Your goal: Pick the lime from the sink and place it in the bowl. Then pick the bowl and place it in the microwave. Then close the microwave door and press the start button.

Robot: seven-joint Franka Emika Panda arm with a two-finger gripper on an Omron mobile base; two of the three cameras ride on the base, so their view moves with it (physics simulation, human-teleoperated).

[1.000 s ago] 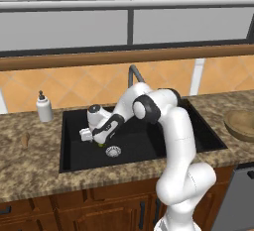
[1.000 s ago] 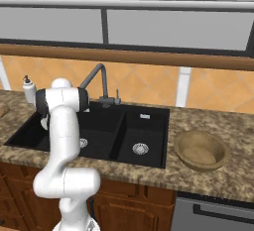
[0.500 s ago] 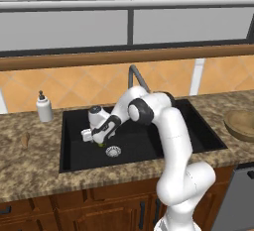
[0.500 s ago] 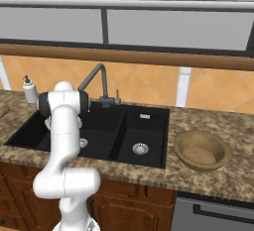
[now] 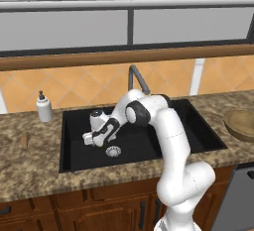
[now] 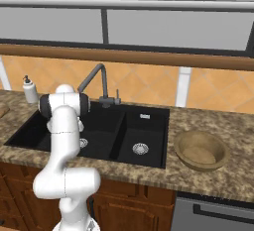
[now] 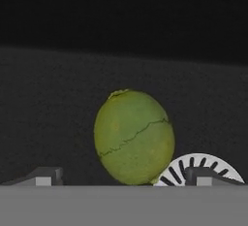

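The yellow-green lime (image 7: 134,137) lies on the dark floor of the black sink (image 5: 188,131), right beside the silver drain (image 7: 198,168). My gripper (image 7: 126,177) is down in the left basin (image 5: 79,150), open, with one fingertip (image 7: 46,175) on each side of the lime and neither touching it. From the left base view the gripper (image 5: 92,138) hangs low, just left of the drain (image 5: 113,151). The tan bowl (image 6: 201,149) stands empty on the counter to the right of the sink (image 6: 149,126). The microwave and its door are out of view.
A grey curved faucet (image 5: 136,79) rises behind the sink, close over my arm. A white soap bottle (image 5: 44,108) stands on the counter at the left. The granite counter edge (image 6: 149,173) runs in front, and a dishwasher front (image 6: 218,215) sits below right.
The hand has sunk a little lower into the left basin. The jaws have stayed open, and the bowl has not moved.
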